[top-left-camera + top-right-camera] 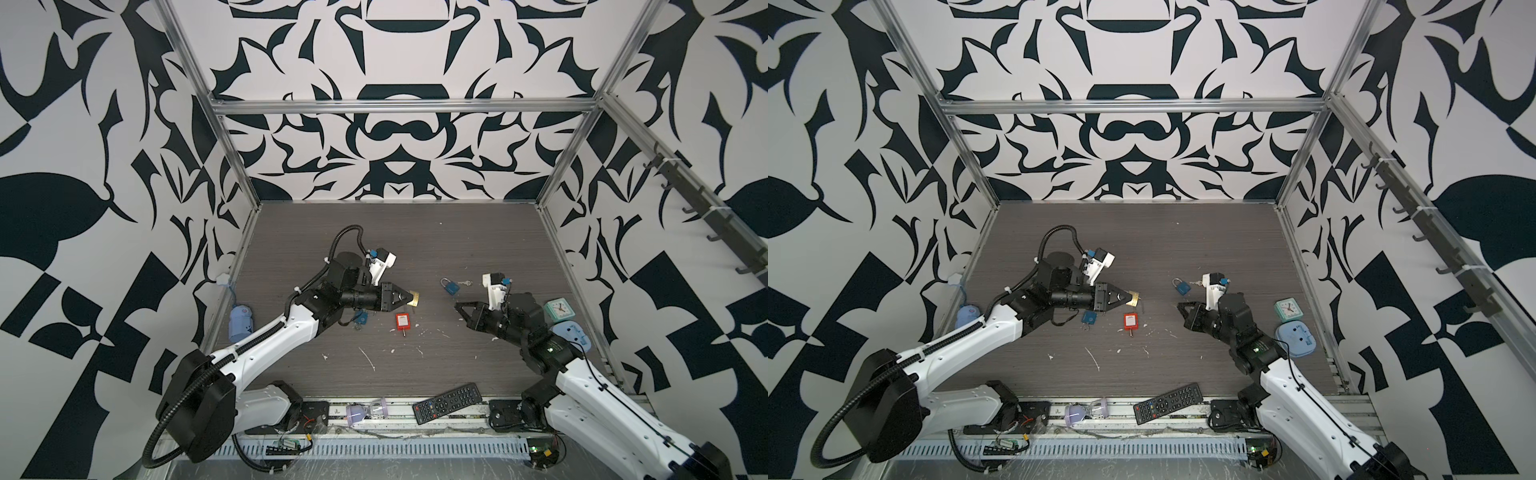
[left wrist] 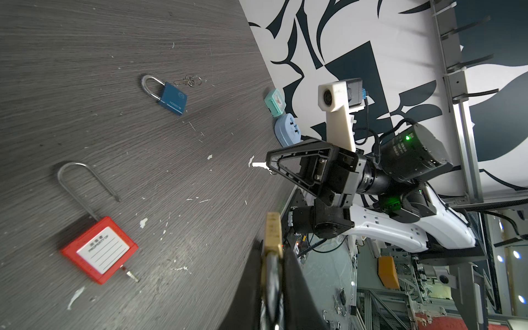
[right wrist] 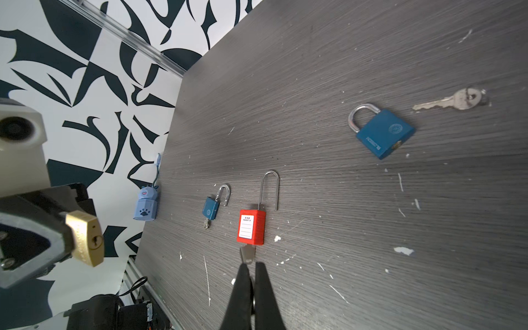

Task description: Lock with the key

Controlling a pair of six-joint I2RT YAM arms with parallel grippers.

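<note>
Top views, both: a dark wood-grain table (image 1: 415, 232) is enclosed by patterned walls, and two arms are stretched over it toward each other. A remote control (image 1: 446, 402) is laid at the near edge, and a green clock (image 1: 557, 309) is stood by the right wall.

The left gripper (image 1: 408, 296) is clenched on a brass padlock (image 1: 414, 298). This padlock is held above the table near its middle. Its keyhole end is turned toward the opposite arm, as seen in the right wrist view.

The right gripper (image 1: 456, 305) is closed. Its tips are pointed at the brass padlock and kept apart from it. In the right wrist view a small silver key (image 3: 247, 255) is seen pinched at those tips.

A red padlock (image 1: 402, 321), its long shackle open, is laid flat on the table. It is placed just in front of the brass padlock, toward the near edge. A blue padlock (image 1: 451, 286), its shackle closed, is laid farther back between the two grippers. A loose key (image 1: 467, 284) is laid beside it.
</note>
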